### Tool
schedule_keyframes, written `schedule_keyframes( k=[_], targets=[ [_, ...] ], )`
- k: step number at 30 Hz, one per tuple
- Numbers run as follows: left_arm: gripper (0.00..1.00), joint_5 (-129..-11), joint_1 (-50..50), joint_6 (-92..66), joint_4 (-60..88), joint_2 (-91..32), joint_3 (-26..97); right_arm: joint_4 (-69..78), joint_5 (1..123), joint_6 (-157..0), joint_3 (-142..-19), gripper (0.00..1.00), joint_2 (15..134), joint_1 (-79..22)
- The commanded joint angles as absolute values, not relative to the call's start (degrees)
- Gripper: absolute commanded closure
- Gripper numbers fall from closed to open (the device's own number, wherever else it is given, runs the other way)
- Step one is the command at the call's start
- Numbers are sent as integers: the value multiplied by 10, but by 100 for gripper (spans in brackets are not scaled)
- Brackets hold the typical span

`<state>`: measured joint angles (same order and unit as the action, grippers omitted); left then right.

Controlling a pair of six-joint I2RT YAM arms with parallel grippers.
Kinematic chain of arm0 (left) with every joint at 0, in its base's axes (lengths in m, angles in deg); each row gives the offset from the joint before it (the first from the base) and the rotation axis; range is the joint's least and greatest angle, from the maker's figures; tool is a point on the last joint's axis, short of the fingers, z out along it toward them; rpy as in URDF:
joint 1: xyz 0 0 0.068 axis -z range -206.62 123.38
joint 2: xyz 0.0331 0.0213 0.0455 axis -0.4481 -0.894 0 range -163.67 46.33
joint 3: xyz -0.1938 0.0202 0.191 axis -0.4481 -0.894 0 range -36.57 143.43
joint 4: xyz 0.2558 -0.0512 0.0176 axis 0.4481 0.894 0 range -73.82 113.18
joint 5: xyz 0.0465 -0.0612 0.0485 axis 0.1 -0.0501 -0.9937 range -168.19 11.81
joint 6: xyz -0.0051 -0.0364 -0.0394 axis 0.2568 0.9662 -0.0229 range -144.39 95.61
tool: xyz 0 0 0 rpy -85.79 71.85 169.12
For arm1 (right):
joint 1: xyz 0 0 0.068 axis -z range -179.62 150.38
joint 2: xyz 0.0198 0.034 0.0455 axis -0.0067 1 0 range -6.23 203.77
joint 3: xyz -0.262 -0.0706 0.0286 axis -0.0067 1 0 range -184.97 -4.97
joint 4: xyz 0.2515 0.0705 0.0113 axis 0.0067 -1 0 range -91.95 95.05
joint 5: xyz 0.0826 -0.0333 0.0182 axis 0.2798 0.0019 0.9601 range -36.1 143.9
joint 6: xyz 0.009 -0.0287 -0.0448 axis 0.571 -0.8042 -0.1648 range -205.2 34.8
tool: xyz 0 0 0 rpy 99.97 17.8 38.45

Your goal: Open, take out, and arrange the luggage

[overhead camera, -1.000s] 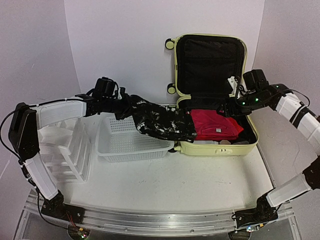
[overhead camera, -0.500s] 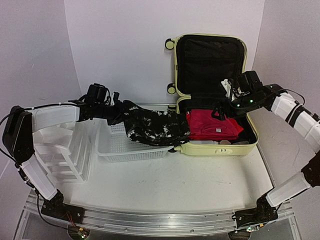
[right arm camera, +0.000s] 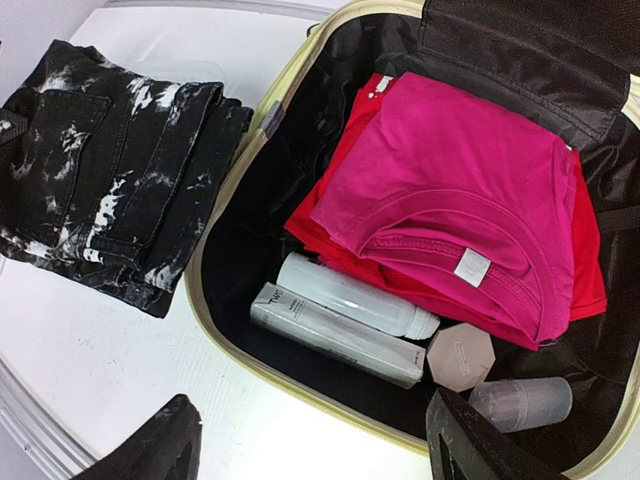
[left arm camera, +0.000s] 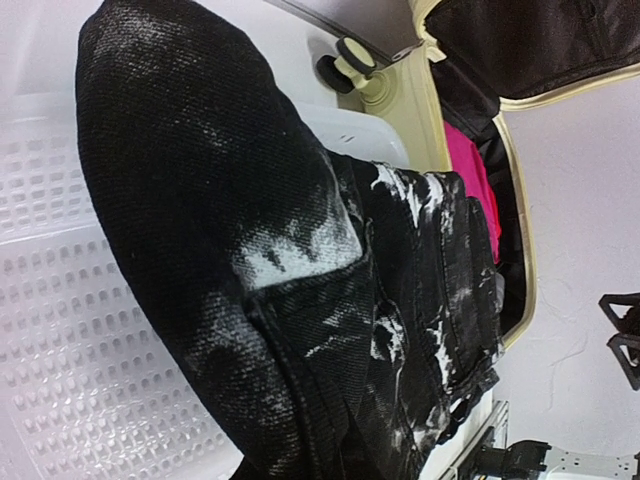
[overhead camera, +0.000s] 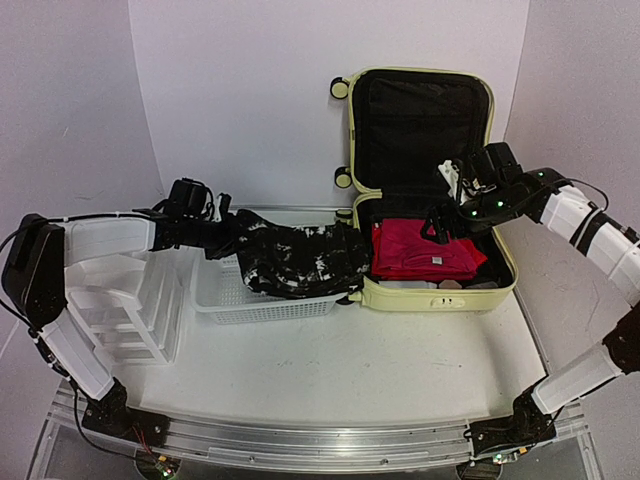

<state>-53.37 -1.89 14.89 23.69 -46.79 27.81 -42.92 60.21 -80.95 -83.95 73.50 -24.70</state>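
Luggage (overhead camera: 420, 120) lies open, far right on the surface (overhead camera: 400, 350). Left jaws grip the jeans (overhead camera: 300, 258) over the basket (overhead camera: 225, 298): lower them flat before releasing. Right jaws hang open above the shirts (overhead camera: 425, 250).

Left arm (overhead camera: 110, 232), right arm (overhead camera: 585, 222): boxy white link shells, black joint housings, black bases. Thin black cable (overhead camera: 600, 190) loops off right forearm. Green status lights (overhead camera: 497, 203) near right wrist. Right tool (right arm camera: 315, 445): fingers (right arm camera: 160, 445) matte black, blunt.
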Motion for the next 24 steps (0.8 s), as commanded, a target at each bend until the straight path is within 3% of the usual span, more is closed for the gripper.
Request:
schedule_keyframes(
  k=[1, 24],
  targets=[
    [100, -554, -24, 114, 212, -426, 267, -421, 590, -817, -848, 21, 735, -252],
    [100, -647, -24, -19, 302, -498, 278, -427, 574, -825, -851, 21, 738, -260]
  ],
)
